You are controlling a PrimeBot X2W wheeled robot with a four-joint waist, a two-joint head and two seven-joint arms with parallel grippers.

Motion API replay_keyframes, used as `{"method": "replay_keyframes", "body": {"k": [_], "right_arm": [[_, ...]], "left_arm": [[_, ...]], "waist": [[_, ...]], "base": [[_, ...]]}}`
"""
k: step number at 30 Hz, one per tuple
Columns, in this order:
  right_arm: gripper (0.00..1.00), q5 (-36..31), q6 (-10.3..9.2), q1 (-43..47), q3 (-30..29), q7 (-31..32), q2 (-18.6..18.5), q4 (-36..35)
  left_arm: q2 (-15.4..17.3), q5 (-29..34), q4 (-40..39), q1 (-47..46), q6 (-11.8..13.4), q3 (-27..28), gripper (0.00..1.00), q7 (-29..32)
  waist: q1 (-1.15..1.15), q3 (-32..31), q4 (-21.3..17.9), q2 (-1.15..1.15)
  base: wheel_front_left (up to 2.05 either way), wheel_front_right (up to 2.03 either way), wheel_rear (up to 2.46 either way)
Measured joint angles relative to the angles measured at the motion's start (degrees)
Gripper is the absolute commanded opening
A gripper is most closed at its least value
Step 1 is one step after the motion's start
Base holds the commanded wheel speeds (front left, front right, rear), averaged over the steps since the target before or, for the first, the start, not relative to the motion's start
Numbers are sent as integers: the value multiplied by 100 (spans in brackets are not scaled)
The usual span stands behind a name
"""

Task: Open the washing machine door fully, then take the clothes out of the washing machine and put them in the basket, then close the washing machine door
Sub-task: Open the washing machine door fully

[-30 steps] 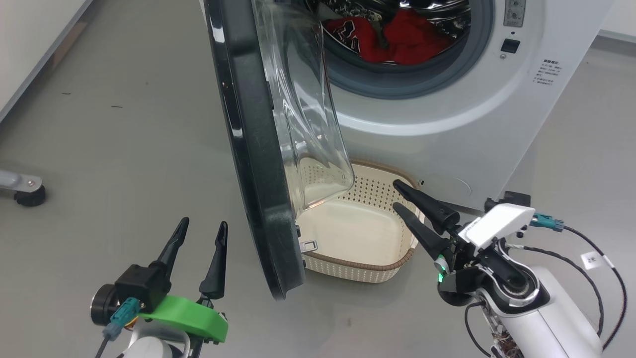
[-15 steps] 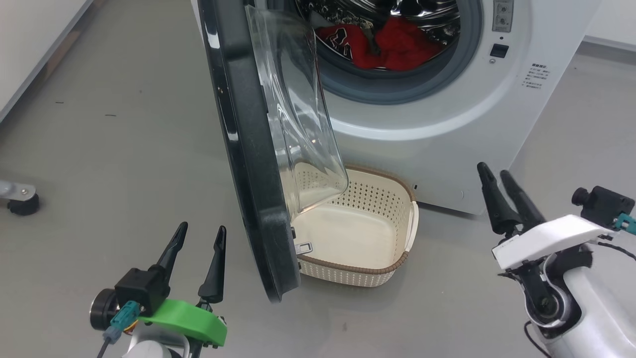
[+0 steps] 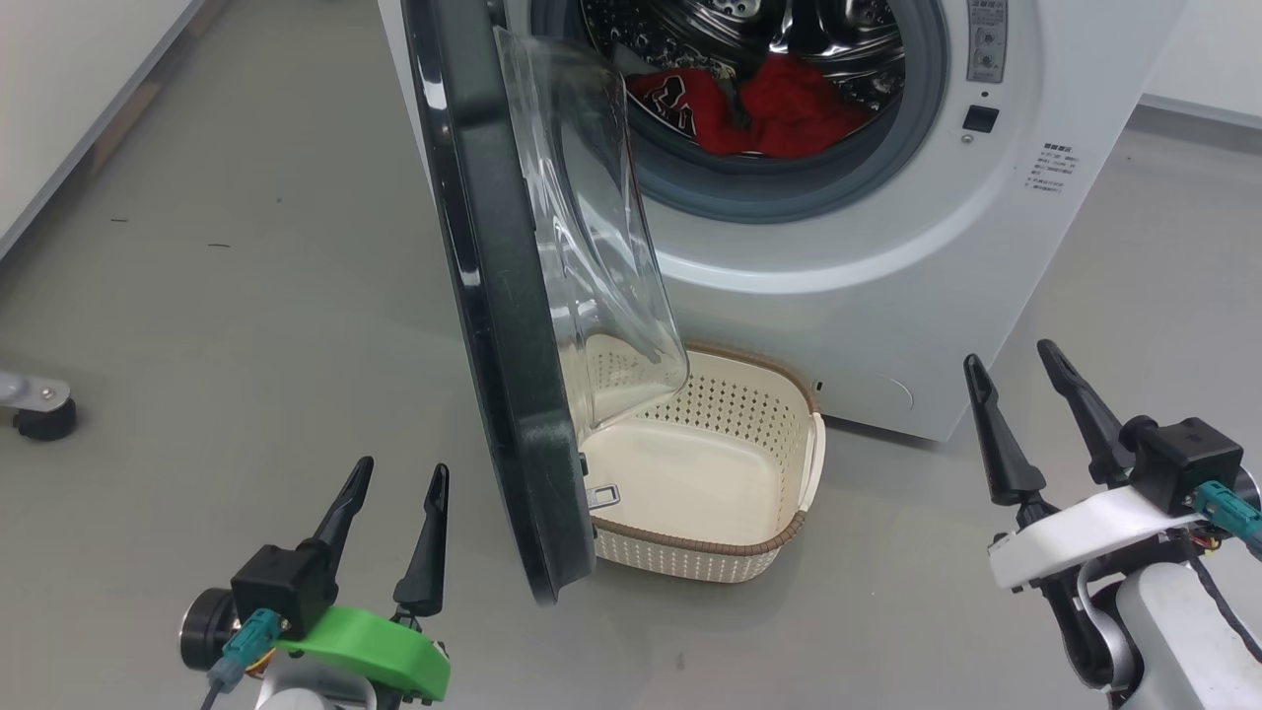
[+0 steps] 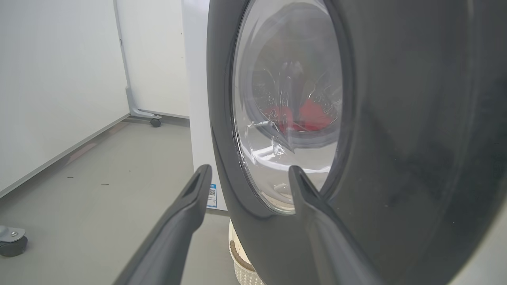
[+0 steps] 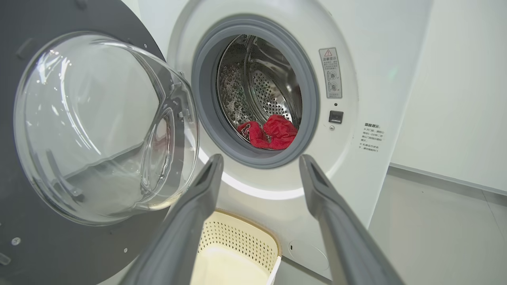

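The bright red fabric clothes (image 3: 779,108) are lying low in the drum of the white washing machine (image 3: 868,256), straight ahead of the nearer right gripper (image 3: 1008,353) (jaws gaping, empty), the black-rimmed round door (image 3: 493,296) blocking the open left gripper (image 3: 404,465).

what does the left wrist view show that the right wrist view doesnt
Left wrist, not right wrist: the black outer face of the washing machine door and a caster wheel on the floor. Right wrist, not left wrist: the door's inner side and a warning sticker. Both: the red clothes and the cream basket.
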Motion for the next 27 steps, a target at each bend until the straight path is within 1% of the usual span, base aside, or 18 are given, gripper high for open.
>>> {"method": "replay_keyframes", "body": {"k": [3, 4, 6, 9, 15, 27], "right_arm": [[100, -207, -227, 55, -318, 15, 296, -176], [100, -296, -255, 100, -371, 15, 371, -222], [100, -369, -372, 250, -442, 15, 512, -231], [100, -482, -478, 545, -486, 15, 700, -219], [100, -710, -480, 809, -568, 15, 978, -185], [100, -1069, -479, 892, -821, 15, 1229, -185]], "left_arm": [[2, 0, 0, 23, 0, 2, 100, 0], [3, 0, 0, 27, 0, 1, 100, 0], [3, 0, 0, 31, 0, 0, 100, 0], [4, 0, 0, 34, 0, -5, 100, 0], [4, 0, 0, 35, 0, -4, 100, 0], [4, 0, 0, 36, 0, -3, 100, 0]], "waist": [[0, -6, -6, 0], [0, -7, -8, 0], [0, -8, -11, 0], [0, -10, -12, 0], [0, 7, -9, 0], [0, 37, -19, 0]], "base": [[0, 0, 0], [0, 0, 0], [0, 0, 0], [0, 0, 0], [0, 0, 0], [0, 0, 0]]}}
